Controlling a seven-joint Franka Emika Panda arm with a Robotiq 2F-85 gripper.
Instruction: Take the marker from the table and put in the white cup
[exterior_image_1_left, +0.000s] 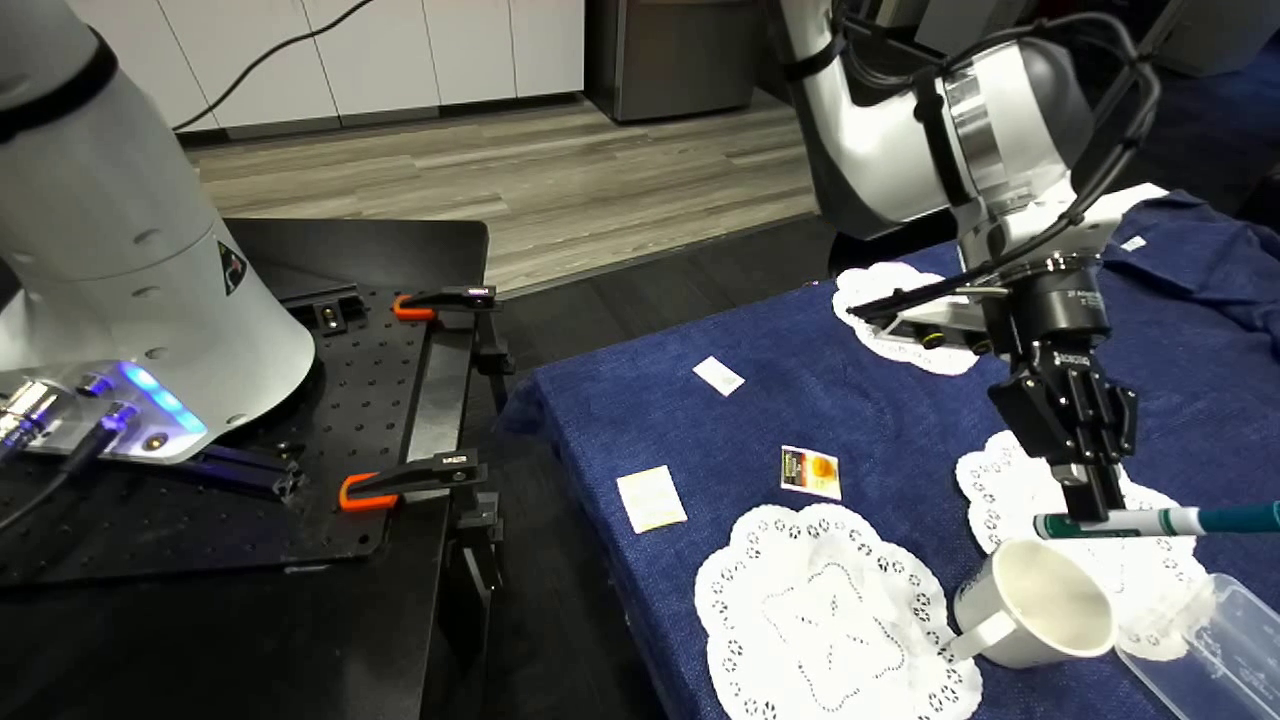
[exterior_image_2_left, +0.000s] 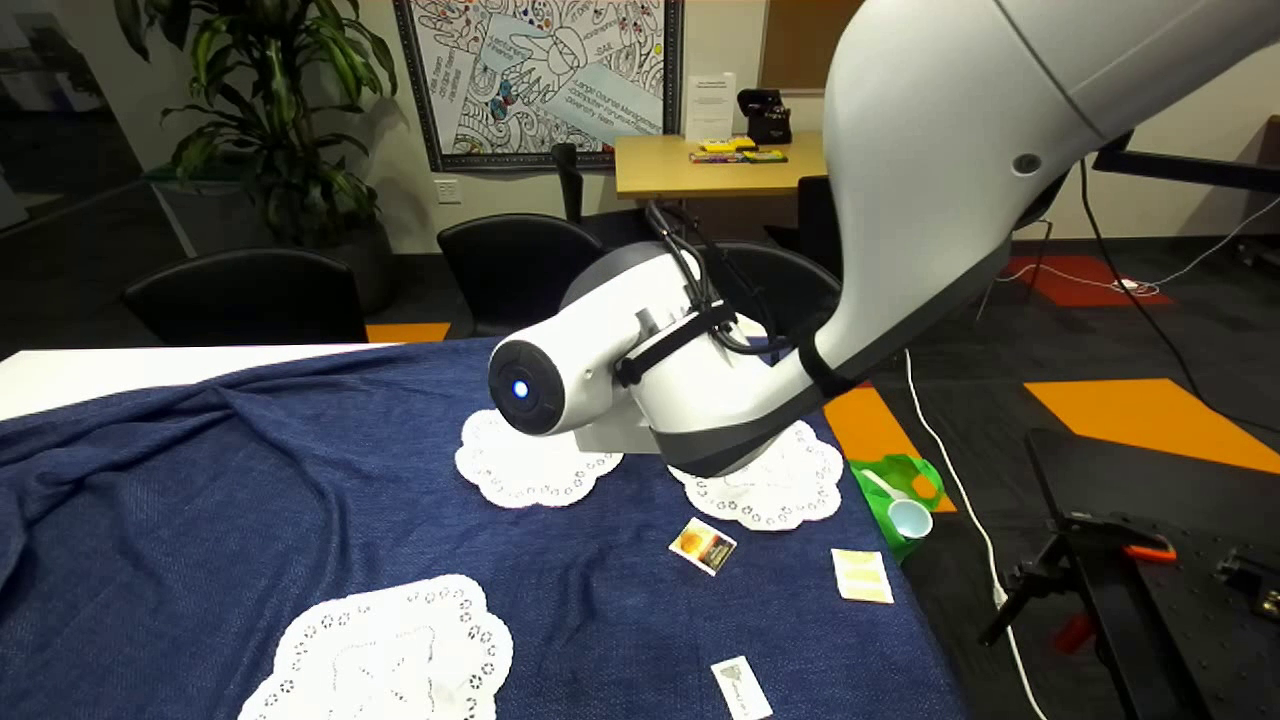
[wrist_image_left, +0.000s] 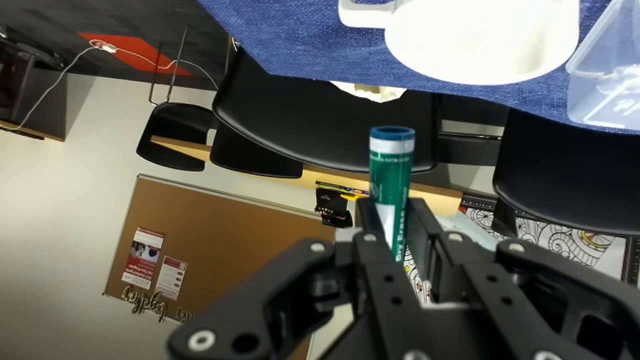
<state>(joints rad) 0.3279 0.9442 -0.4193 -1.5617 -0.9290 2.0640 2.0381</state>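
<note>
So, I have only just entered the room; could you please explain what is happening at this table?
A robot arm holds a green and white marker in its gripper. The marker is off the blue-covered table, roughly level, and not in the white cup. The cup stands nearby on the table, mouth up. Putting the marker into it seems to be the step that is left.

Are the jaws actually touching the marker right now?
Touching. The wrist view shows the marker pinched between the jaws, one pressed against each side of its green barrel.
</note>
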